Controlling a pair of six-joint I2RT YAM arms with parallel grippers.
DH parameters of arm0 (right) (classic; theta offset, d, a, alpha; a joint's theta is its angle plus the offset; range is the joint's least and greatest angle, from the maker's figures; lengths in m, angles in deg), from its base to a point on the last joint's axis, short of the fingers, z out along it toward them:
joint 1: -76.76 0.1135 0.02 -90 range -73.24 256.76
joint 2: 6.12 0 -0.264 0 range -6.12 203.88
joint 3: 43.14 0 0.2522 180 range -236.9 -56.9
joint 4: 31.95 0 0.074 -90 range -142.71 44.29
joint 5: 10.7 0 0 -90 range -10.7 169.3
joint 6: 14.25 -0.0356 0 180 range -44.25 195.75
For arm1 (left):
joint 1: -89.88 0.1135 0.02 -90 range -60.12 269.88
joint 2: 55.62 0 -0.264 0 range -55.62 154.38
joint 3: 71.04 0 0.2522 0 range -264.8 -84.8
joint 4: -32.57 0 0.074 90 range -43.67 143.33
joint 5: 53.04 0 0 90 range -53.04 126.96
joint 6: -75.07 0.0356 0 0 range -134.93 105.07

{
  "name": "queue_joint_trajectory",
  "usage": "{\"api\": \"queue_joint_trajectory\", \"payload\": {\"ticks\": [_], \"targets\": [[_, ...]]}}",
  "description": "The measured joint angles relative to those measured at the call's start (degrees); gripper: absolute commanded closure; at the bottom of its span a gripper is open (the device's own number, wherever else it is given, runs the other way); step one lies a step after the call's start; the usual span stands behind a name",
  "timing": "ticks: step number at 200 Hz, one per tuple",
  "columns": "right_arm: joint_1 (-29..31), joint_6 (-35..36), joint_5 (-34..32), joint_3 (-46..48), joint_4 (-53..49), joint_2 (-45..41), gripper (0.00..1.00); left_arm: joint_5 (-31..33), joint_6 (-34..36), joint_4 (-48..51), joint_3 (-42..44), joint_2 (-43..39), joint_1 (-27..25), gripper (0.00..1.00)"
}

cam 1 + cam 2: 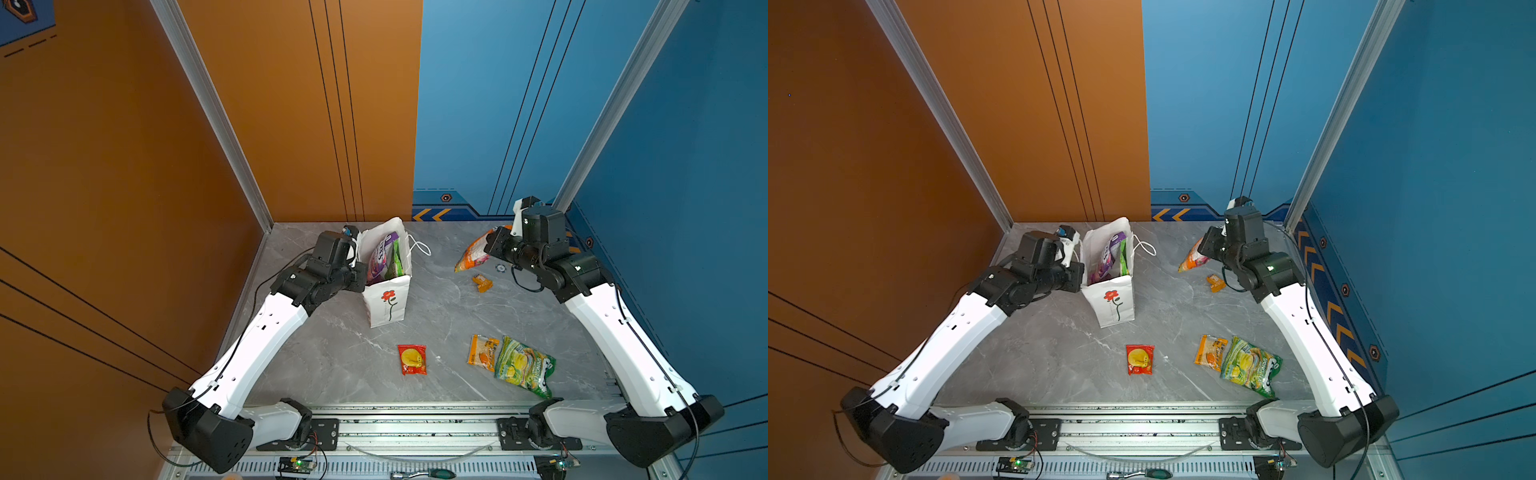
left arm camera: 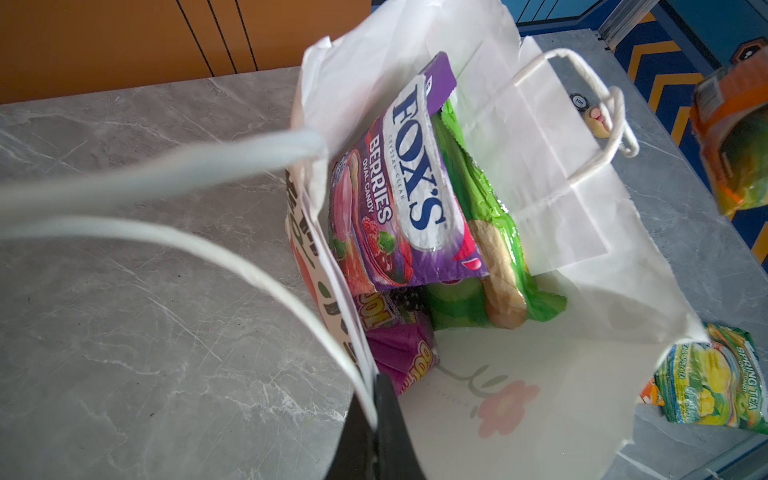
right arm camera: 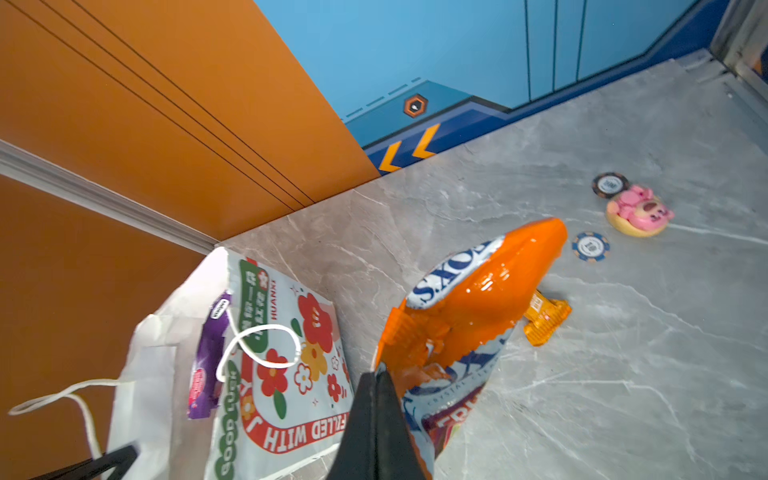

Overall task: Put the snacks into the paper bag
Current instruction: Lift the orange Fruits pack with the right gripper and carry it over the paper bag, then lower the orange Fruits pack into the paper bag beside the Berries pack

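1. Grey marble table (image 1: 436,316) down below, orange wall (image 1: 104,166) on the left, blue wall (image 1: 685,166) on the right.
2. Far left, the left gripper (image 2: 375,384) is up against the left rim of the paper bag (image 1: 388,307). Its fingers are pressed together with the bag's edge pinched between them, and the cord handle runs in right there too.
3. That bag stands upright near the back of the table, mouth open, red flower facing front.
4. Look inside: a purple packet (image 2: 399,187) stands on end, a green packet (image 2: 478,208) is just beside it, and a second purple one (image 2: 403,357) sits lower down.
5. In front of the bag, well apart from it, a red packet (image 1: 412,360) lies flat.
6. Further right, at the front, a flat orange packet (image 1: 482,352) lies touching a green-and-yellow packet (image 1: 524,365).
7. Behind those, a small orange wrapper (image 1: 482,283) sits alone on the marble.
8. At the back right, the right gripper (image 3: 376,378) has its fingers clamped tight on the edge of the big orange packet (image 1: 471,253), well to the right of the bag.
9. Beyond that packet in the right wrist view are two poker chips (image 3: 590,247) and a pink toy (image 3: 640,211).
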Motion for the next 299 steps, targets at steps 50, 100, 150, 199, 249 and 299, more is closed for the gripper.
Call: {"api": "queue_joint_trajectory", "payload": {"ticks": [50,100,150,199,249,299], "targets": [[7.1,2.5,-1.8,-10.3,0.5,6.3,1.0,-0.2,-0.4,0.0,0.0,0.0,0.0,1.0],[13.5,5.5,-2.0,-22.2,1.6,13.6,1.0,-0.2,-0.4,0.0,0.0,0.0,0.0,1.0],[19.6,9.0,-1.3,-32.5,2.6,20.7,1.0,-0.2,-0.4,0.0,0.0,0.0,0.0,1.0],[21.9,10.6,3.1,-35.3,2.5,27.6,1.0,-0.2,-0.4,0.0,0.0,0.0,0.0,1.0],[24.0,13.5,4.6,-36.3,0.0,31.5,1.0,-0.2,-0.4,0.0,0.0,0.0,0.0,1.0],[25.0,16.0,5.0,-37.0,-2.0,31.6,1.0,-0.2,-0.6,0.0,0.0,0.0,0.0,1.0]]}}
